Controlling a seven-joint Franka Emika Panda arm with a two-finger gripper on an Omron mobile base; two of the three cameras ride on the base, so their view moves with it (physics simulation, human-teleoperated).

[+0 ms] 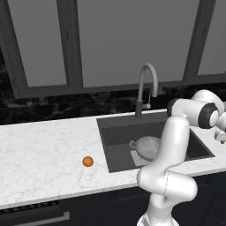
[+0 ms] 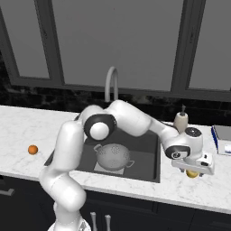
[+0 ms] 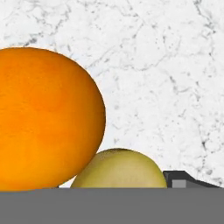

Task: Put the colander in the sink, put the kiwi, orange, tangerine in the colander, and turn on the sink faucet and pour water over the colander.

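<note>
A small orange fruit [image 1: 88,161] is seen lying alone on the white marbled worktop [image 1: 39,150], well to the left of the sink [image 1: 115,132]; whether it is the orange or the tangerine cannot be told. The sink, a dark grey basin, is set into the worktop below the window. The colander [image 1: 148,147] is seated upright inside the sink, on the lighter patch of the basin floor, with one loop handle turned toward the left wall of the sink; its right side is covered by the arm in the left base view. The sink faucet [image 1: 145,88] is mounted behind the sink at the back rim, its arched spout curved over the basin. A beige soap pump bottle [image 2: 181,121] is placed at the back right corner of the sink. The hand [image 2: 193,170] is lowered onto the worktop to the right of the sink, directly over the kiwi [image 2: 192,173], of which a yellowish edge is visible beneath it. In the hand view, the kiwi is found low between the finger tips, with a large orange fruit [image 3: 46,119] touching it on one side and one dark finger tip [image 3: 181,178] just beside it on the other. The jaws are spread wide about the kiwi; a firm grasp cannot be confirmed. A white and blue object [image 2: 222,138] is noted on the worktop further right of the sink.
</note>
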